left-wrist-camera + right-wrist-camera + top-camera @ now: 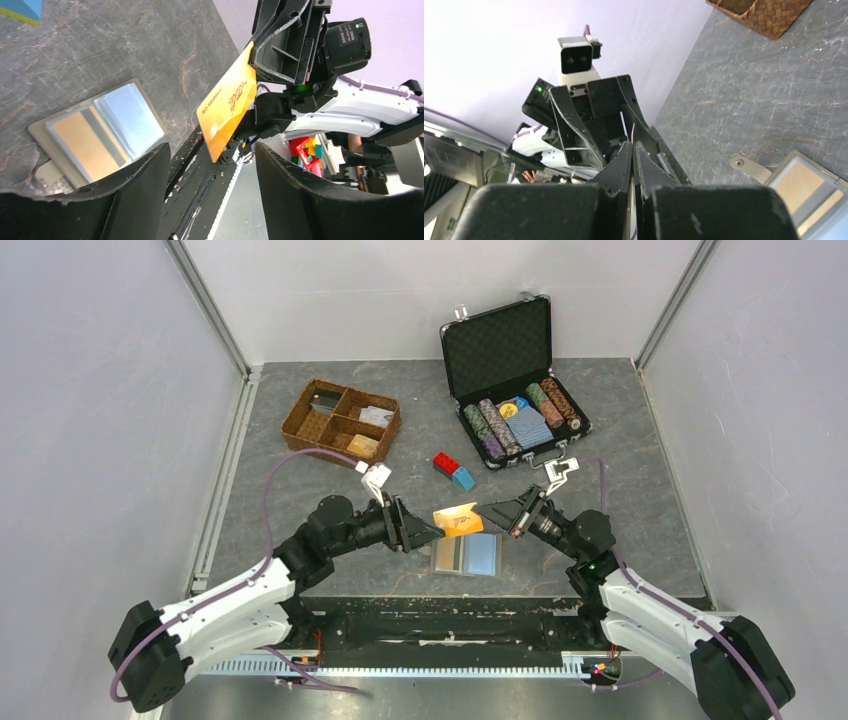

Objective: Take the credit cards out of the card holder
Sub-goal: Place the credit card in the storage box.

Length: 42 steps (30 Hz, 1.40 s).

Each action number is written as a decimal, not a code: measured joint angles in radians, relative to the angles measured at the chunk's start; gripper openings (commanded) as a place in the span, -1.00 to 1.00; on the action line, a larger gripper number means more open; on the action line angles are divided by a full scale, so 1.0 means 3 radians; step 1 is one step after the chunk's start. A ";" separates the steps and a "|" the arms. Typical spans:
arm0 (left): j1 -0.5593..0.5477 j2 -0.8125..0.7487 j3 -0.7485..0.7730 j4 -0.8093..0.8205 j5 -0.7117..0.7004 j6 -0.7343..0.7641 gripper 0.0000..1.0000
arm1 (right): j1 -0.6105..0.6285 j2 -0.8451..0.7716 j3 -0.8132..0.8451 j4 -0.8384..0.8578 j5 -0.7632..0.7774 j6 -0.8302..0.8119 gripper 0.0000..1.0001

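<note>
From above, the right gripper (487,513) is pinching an orange-gold plastic credit card (458,521) in the air, just above the open grey-tan bifold card holder (437,558), probably to hand it to the left gripper. The left gripper (432,532) is facing the card without touching it. The left wrist view is showing that claw's fingers (145,190) spread wide and holding nothing, perhaps ready to receive the card. A light blue card (131,117) is lying in the holder. The right wrist view is showing that gripper's own fingers (616,165) pressed nearly together on the card's edge. Everything is resting on a dark grey marbled table (640,500) between plain white walls (90,390).
</note>
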 measured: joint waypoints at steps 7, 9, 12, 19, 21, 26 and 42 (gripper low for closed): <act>0.0004 0.0356 -0.0045 0.0556 0.0089 -0.0239 -0.20 | 0.0000 -0.0023 -0.0165 0.0237 0.0251 0.0215 -1.00; 0.0004 0.0387 -0.0056 0.0690 0.0089 -0.0287 -0.39 | 0.0000 -0.0024 -0.0225 0.0275 0.0290 0.0256 -1.00; 0.0004 0.0409 -0.0074 0.0830 0.0090 -0.0361 -0.72 | 0.0000 -0.0028 -0.0284 0.0298 0.0345 0.0305 -1.00; 0.0008 0.0491 -0.0113 0.0971 0.0089 -0.0469 -0.95 | 0.0000 -0.0039 -0.0341 0.0371 0.0404 0.0342 -0.82; 0.0022 0.0510 -0.0108 0.0938 0.0094 -0.0470 -0.95 | -0.0001 -0.0039 -0.0364 0.0387 0.0403 0.0336 -0.61; 0.0168 0.0540 0.0072 0.0573 0.0238 -0.0354 -0.95 | -0.0020 -0.0056 -0.0399 0.0365 0.0375 0.0259 -0.17; 0.1937 0.1101 0.2028 -0.2298 0.0776 0.1517 -0.95 | -0.0085 -0.0477 -0.0317 -0.0540 -0.0067 -0.0605 0.96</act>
